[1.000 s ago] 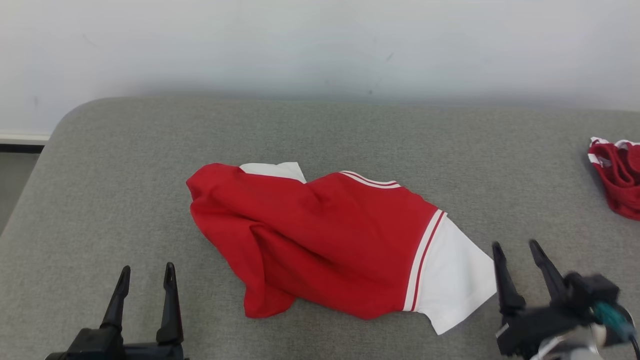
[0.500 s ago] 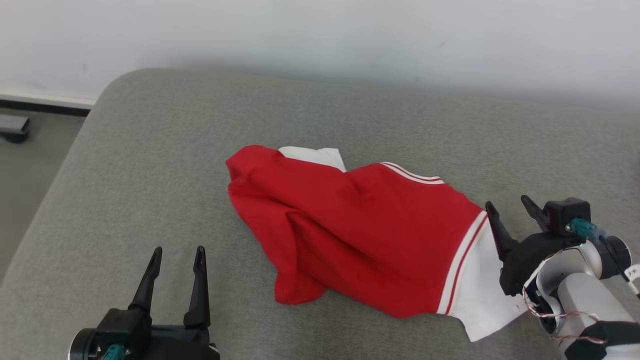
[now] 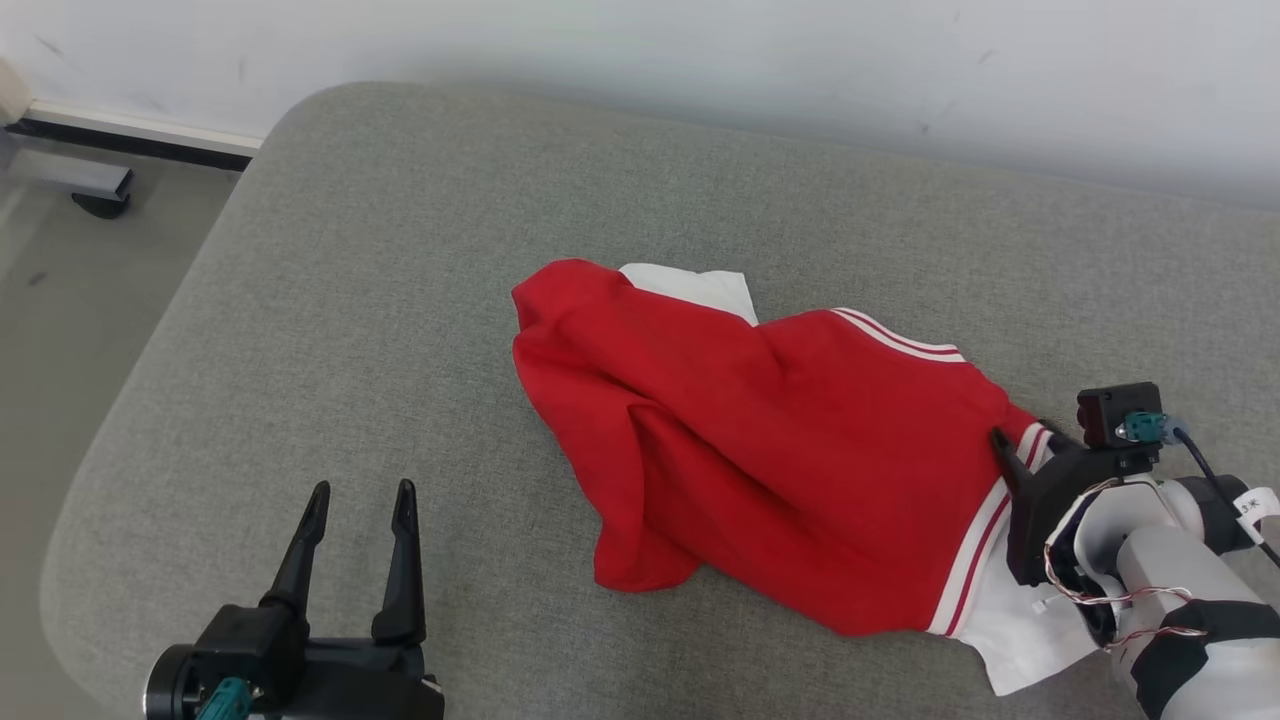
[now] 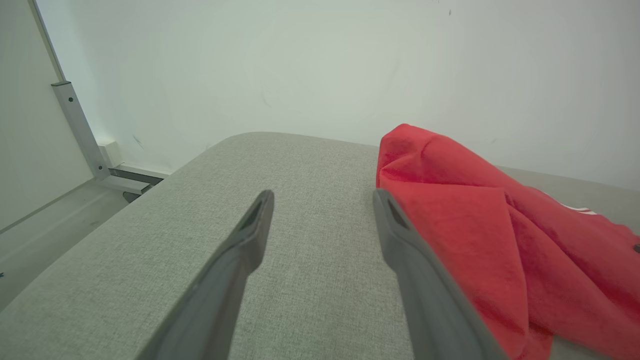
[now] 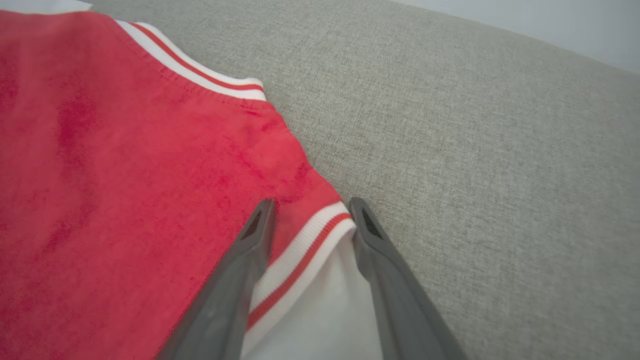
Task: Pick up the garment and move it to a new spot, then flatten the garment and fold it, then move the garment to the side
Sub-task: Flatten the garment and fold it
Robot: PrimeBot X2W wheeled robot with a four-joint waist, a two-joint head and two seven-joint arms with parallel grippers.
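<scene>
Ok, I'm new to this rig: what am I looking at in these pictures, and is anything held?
This is a two-armed robot. The wide picture comes from its head camera; the other two look along each arm's two dark fingers. A red garment with white striped trim lies crumpled on a grey padded surface. The left gripper is open, apart from it, holding nothing. The right gripper has its fingers apart on either side of the striped band at the garment's edge; nothing is gripped yet.

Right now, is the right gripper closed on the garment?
No: the right gripper straddles the garment at its striped band, jaws apart.
</scene>
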